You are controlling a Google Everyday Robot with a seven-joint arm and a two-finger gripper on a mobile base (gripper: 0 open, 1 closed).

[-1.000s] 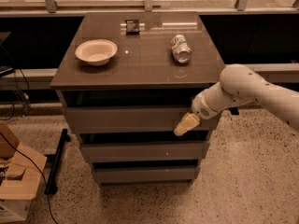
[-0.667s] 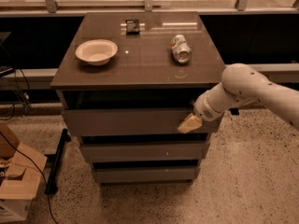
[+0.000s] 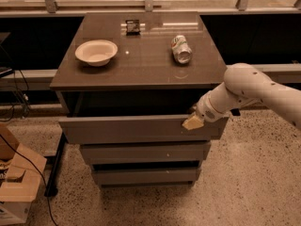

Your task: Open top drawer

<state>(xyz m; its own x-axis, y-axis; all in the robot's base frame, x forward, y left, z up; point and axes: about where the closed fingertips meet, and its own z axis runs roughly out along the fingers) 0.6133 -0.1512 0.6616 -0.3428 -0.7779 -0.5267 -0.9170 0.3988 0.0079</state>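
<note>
The top drawer is the widest grey-brown front under the glossy cabinet top. It stands pulled out a little, with a dark gap showing behind its upper edge. My gripper sits at the drawer front's upper right edge, its pale fingertip on the top rim. My white arm reaches in from the right. The narrower middle drawer front and the smallest bottom front lie below, both pushed in.
On the cabinet top stand a white bowl at the left, a tipped drink can at the right and a small dark object at the back. A cardboard box and cables lie on the floor at the left.
The top drawer has slid out toward the camera, opening a dark gap under the cabinet top. My gripper has stayed nearly still at its right edge.
</note>
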